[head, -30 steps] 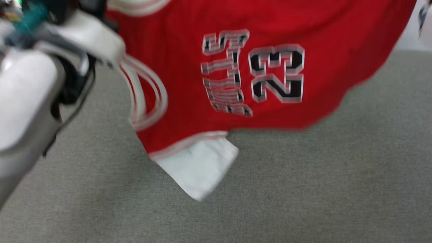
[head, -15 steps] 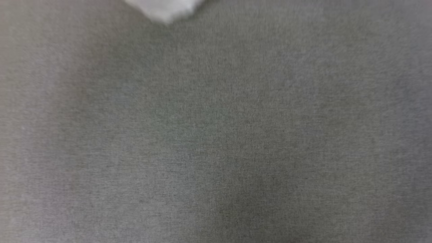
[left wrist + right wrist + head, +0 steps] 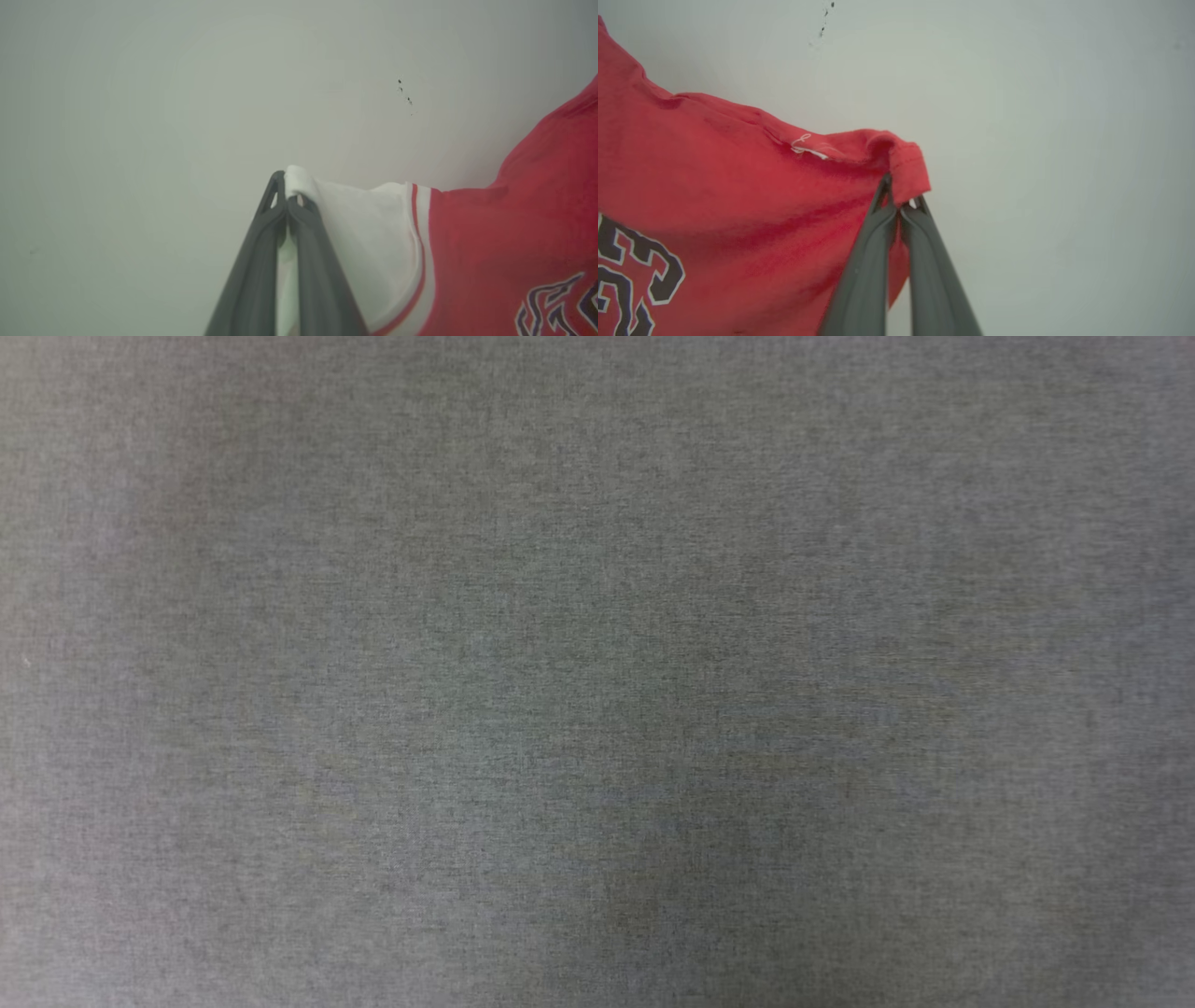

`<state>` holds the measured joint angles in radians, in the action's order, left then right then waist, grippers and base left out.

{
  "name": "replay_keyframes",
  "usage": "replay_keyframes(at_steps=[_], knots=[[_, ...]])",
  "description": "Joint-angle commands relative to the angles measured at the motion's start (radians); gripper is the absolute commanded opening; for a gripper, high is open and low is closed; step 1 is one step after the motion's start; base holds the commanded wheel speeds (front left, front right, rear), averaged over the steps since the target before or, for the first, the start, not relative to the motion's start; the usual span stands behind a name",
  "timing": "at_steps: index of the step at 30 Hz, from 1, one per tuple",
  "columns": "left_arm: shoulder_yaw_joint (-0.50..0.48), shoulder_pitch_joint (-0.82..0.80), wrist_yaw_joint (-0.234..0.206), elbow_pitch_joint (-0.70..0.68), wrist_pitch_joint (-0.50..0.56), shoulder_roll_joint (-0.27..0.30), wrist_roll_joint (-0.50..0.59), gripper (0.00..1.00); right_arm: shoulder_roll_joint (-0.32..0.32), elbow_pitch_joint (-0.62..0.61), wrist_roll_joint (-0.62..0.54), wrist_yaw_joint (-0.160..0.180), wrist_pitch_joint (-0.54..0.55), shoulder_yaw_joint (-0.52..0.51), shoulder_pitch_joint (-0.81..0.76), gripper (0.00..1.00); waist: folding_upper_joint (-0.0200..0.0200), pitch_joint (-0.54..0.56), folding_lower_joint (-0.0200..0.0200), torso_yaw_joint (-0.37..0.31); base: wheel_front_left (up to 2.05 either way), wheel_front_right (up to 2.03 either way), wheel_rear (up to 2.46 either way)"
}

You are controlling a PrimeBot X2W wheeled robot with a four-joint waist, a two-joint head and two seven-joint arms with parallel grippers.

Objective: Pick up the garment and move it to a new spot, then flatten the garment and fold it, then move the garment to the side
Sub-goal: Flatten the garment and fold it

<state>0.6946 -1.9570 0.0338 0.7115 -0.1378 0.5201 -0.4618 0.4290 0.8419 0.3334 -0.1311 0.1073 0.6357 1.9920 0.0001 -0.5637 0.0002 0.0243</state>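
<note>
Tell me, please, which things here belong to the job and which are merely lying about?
Job: garment; left gripper, shut on its white sleeve; right gripper, shut on its red corner.
Just there: grey surface; pale wall with dark specks.

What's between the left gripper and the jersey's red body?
White sleeve and red-white trim; the left gripper pinches the sleeve's tip, left wrist view.

My left gripper [image 3: 286, 189] is pinched tight, both dark fingers [image 3: 252, 280] pressed together at the tips, a white sleeve of the garment [image 3: 514, 233] caught between them. My right gripper [image 3: 902, 198] is clamped too, fingertips meeting on a red hem corner, fingers rising side by side
</note>
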Motion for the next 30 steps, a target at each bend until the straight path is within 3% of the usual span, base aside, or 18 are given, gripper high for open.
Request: replay_keyframes(at_steps=[1,7,16,23,30], knots=[[0.001,0.015,0.003,0.013,-0.008,-0.01,-0.004,0.0,-0.011,0.026,0.012,0.001,-0.011,0.018,0.012,0.0,-0.0001,-0.011,-0.0002,0.006,0.0,0.0,0.0],[0.003,0.069,0.005,0.049,-0.036,-0.019,-0.029,0.0,-0.011,0.11,0.046,0.001,-0.049,0.087,-0.022,0.0,-0.0001,-0.047,-0.0002,0.018,0.0,0.0,0.0],[0.037,0.262,0.017,0.088,-0.079,-0.048,-0.063,0.0,-0.018,0.164,0.128,0.001,-0.119,0.195,-0.194,0.0,-0.0001,-0.058,-0.0002,0.03,0.0,0.0,0.0],[0.049,0.485,0.036,0.079,-0.122,-0.032,-0.091,0.0,-0.011,0.124,0.203,0.001,-0.186,0.299,-0.405,0.0,-0.0001,-0.014,-0.0002,0.021,0.0,0.0,0.0],[0.035,0.801,0.013,-0.038,-0.129,0.004,-0.107,0.0,0.05,0.025,0.286,0.001,-0.231,0.404,-0.644,0.0,-0.0001,0.09,-0.0002,0.02,0.0,0.0,0.0]])
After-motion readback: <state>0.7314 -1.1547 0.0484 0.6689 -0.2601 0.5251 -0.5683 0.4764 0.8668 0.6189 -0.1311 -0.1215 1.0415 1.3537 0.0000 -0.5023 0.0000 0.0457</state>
